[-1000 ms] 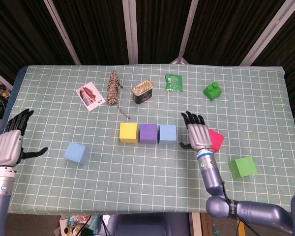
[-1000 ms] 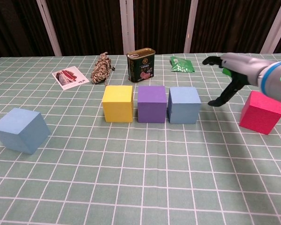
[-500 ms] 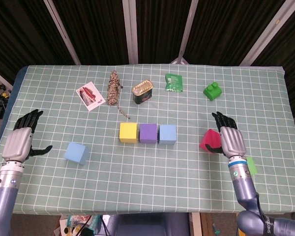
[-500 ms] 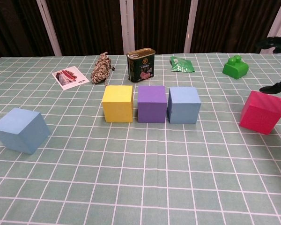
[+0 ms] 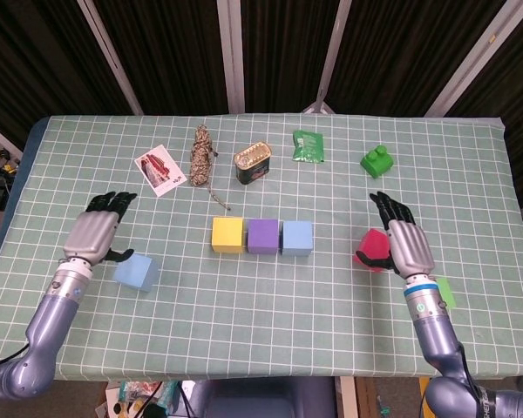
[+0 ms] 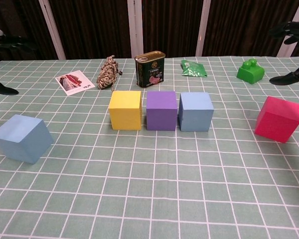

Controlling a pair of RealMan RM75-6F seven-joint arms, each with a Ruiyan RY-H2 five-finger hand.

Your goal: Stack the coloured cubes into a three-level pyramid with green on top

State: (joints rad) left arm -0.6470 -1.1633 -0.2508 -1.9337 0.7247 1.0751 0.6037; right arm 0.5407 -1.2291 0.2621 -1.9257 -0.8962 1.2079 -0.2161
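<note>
Coloured foam-like cubes: yellow cube [image 5: 227, 234], purple cube [image 5: 263, 235] and light blue cube [image 5: 297, 238] are lined up with small gaps mid-desk; none stacked. Red cube [image 5: 372, 250] is hovered over by right hand [image 5: 404, 245], fingers spread, nothing held. Judged light, rigid; best gripped on opposite flat faces.

Dark slatted wall [image 5: 166, 52] — green-checked table [image 5: 270, 305]

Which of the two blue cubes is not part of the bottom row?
The lone blue cube by the left hand; the other blue cube ends the row beside the purple cube.
</note>
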